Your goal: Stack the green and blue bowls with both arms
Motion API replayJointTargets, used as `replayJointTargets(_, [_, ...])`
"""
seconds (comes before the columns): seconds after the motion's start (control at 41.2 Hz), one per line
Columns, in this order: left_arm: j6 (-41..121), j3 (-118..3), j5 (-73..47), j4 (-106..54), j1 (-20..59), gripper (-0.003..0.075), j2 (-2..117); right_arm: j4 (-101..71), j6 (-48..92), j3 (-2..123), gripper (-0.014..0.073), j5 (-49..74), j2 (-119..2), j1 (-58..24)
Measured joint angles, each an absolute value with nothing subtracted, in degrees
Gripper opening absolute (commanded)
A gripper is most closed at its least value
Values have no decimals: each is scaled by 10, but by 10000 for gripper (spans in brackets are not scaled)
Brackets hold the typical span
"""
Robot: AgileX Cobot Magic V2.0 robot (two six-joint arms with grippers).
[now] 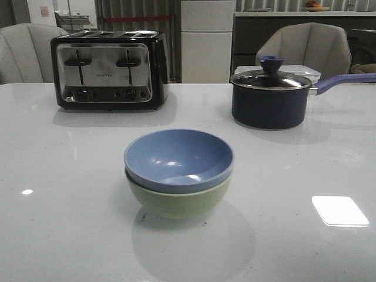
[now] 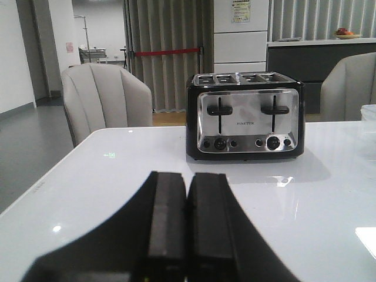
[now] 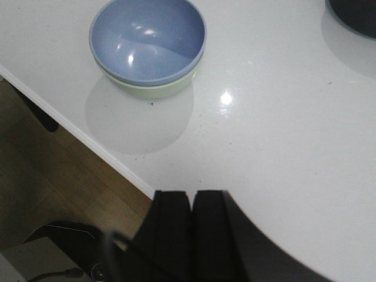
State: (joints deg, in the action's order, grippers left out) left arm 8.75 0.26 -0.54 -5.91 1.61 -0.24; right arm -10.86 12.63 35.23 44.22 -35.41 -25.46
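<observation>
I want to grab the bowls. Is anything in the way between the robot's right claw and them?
Nothing visible. Only bare white table lies between the shut right gripper and the dusty blue bowl nested in the pale green bowl.

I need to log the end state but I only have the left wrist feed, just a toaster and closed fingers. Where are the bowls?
Observer: The blue bowl sits nested inside the green bowl, mid-table, in front of the toaster.
Operator: Is the right hand holding anything?
Observer: No. The right hand is shut and empty, clear of the bowls, near the table's edge.
Operator: Anything else on the table?
Observer: A dark lidded saucepan stands at the back right, apart from the stack.
</observation>
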Motion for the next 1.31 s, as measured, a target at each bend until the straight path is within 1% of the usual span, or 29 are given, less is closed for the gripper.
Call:
replayJointTargets(0.34, [87,3,-4,-59,16,93,-2,-109,126,344,52,437,-340,-247])
replayJointTargets(0.412, [87,3,-4,-59,16,93,-2,-109,126,318,52,416,-308,-220])
replayJointTargets(0.485, [87,3,-4,-59,16,93,-2,-104,126,279,52,373,-261,-171])
replayJointTargets(0.679, [87,3,-4,-59,16,93,-2,-102,126,131,52,225,-103,-53])
replayJointTargets(0.8, [87,3,-4,-59,16,93,-2,-102,126,51,52,150,-29,-20])
replayJointTargets(0.849, [87,3,-4,-59,16,93,-2,-102,126,17,52,116,-3,-12])
replayJointTargets(0.946, [87,3,0,-59,16,93,-2,-102,126,-12,52,83,5,-5])
replayJointTargets(1.31, [87,3,0,-59,16,93,-2,-102,126,-16,52,60,5,-4])
